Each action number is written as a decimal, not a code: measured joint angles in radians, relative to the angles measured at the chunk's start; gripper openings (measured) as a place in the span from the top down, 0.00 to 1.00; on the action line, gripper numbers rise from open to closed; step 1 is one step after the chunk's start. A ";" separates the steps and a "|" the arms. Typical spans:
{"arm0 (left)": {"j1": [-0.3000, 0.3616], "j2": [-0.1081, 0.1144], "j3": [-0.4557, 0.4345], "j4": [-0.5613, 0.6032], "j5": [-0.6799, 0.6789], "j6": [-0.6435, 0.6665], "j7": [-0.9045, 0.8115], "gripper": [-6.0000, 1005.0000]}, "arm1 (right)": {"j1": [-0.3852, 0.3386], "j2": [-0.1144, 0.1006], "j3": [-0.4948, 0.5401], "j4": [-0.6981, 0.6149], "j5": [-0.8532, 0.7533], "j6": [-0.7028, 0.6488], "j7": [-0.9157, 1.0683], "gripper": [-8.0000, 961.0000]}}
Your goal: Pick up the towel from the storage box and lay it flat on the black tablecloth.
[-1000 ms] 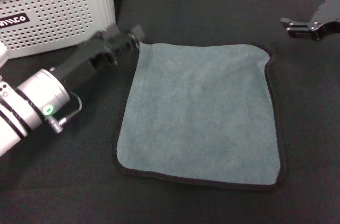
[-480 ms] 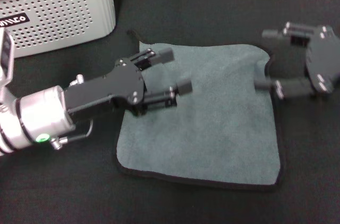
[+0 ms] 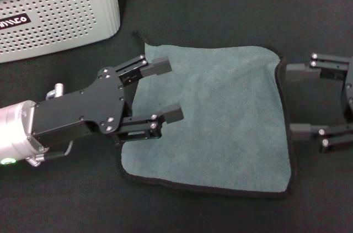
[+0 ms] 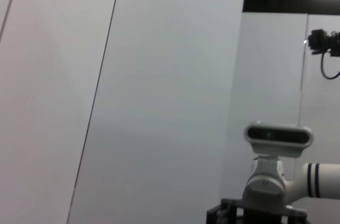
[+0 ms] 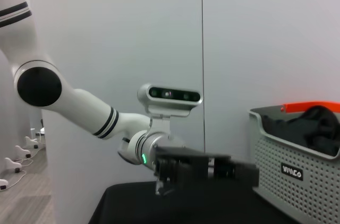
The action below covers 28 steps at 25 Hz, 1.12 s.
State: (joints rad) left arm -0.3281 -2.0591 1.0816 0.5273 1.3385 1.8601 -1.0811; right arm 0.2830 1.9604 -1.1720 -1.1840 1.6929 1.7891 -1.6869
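The grey-teal towel lies spread flat on the black tablecloth, its dark stitched edge showing all round. My left gripper is open over the towel's left edge, with nothing between its fingers. My right gripper is also open and holds nothing; it sits just off the towel's right edge, fingers pointing at it. The light grey storage box stands at the far left, apart from the towel. It also shows in the right wrist view as the storage box.
Dark cloth and something orange sit in the box. The left wrist view shows a white wall and my right arm. Bare black cloth surrounds the towel on every side.
My left gripper came away from the towel's far left corner and now hangs open over its left edge. My right gripper came nearer, from the far right to beside the towel's right edge.
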 joint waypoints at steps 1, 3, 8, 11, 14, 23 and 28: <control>0.000 0.001 -0.002 0.000 0.000 0.007 0.003 0.12 | -0.005 0.000 -0.007 -0.002 0.000 0.000 0.000 0.09; -0.002 0.003 -0.004 0.000 0.001 0.023 0.005 0.12 | -0.008 0.001 -0.025 -0.001 -0.004 0.001 -0.002 0.09; -0.010 0.004 -0.001 0.001 0.010 0.061 0.005 0.12 | -0.008 0.004 -0.046 0.007 -0.015 0.000 -0.006 0.09; -0.011 -0.001 -0.003 0.001 0.011 0.061 0.007 0.12 | -0.008 0.004 -0.046 0.022 -0.018 0.000 -0.014 0.09; -0.011 -0.006 -0.005 0.001 0.011 0.061 0.013 0.12 | -0.007 0.005 -0.043 0.055 -0.023 -0.001 -0.038 0.09; -0.001 -0.017 -0.005 -0.008 0.009 0.062 0.017 0.12 | 0.004 0.004 -0.039 0.095 -0.026 -0.002 -0.061 0.09; 0.000 -0.017 -0.005 -0.010 0.006 0.062 0.017 0.12 | 0.004 0.006 -0.038 0.098 -0.029 -0.004 -0.063 0.09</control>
State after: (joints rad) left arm -0.3282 -2.0764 1.0768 0.5170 1.3440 1.9221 -1.0645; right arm 0.2869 1.9667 -1.2102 -1.0858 1.6636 1.7849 -1.7495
